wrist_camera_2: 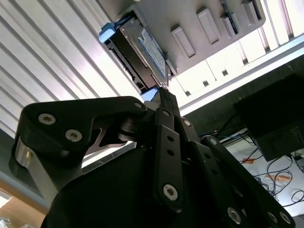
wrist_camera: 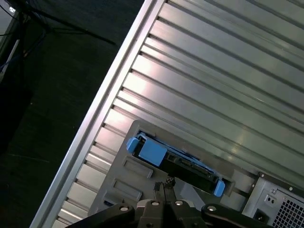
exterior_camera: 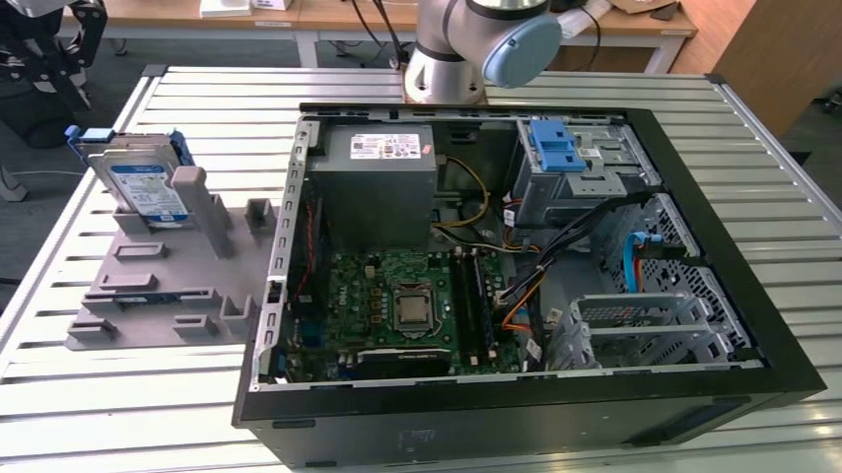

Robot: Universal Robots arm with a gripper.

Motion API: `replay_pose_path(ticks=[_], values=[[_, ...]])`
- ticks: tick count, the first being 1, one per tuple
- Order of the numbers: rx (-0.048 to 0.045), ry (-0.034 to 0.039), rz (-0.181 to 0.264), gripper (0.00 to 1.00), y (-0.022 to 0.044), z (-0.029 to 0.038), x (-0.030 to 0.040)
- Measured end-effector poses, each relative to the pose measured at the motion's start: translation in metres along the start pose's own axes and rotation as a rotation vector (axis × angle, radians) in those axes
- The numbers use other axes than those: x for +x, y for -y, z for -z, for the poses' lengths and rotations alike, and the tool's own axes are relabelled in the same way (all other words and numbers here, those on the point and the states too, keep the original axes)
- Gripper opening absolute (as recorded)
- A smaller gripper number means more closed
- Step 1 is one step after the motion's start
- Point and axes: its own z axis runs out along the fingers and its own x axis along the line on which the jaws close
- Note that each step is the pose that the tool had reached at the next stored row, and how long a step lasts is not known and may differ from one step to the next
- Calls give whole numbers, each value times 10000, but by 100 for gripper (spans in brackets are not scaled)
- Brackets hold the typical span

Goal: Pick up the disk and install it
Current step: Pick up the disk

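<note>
Hanging over the slatted metal table [wrist_camera: 213,71], the gripper [wrist_camera: 163,186] has its two fingers pressed tip to tip with nothing between them, as both wrist views show. The disk [wrist_camera: 175,164] stands on edge straight ahead of the fingertips, slotted into a grey plastic holder [wrist_camera: 118,185], its blue carrier frame wrapping both ends. Beyond the disk from the gripper lies bare table, a wide stretch of ribs with nothing on it. To one side of the gripper the table's raised edge runs past, and dark floor drops away beyond it. To the other side a corner of the computer case [wrist_camera: 278,204] comes close to the holder.

In the exterior view the disk [exterior_camera: 138,182] leans upright at the holder's far end, well apart from the open case [exterior_camera: 526,414]. The case's drive cages sit along the side farthest from the disk.

Whether the fingertips touch the disk or stop short cannot be told. In the second wrist view the gripper's black linkage covers the disk's near end, and the holder's lower slots are cut off.
</note>
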Motion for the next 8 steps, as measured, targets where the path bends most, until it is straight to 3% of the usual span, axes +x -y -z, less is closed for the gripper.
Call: replay_pose_path(ticks=[8], values=[[-18,-33,734,11,0,0,0]])
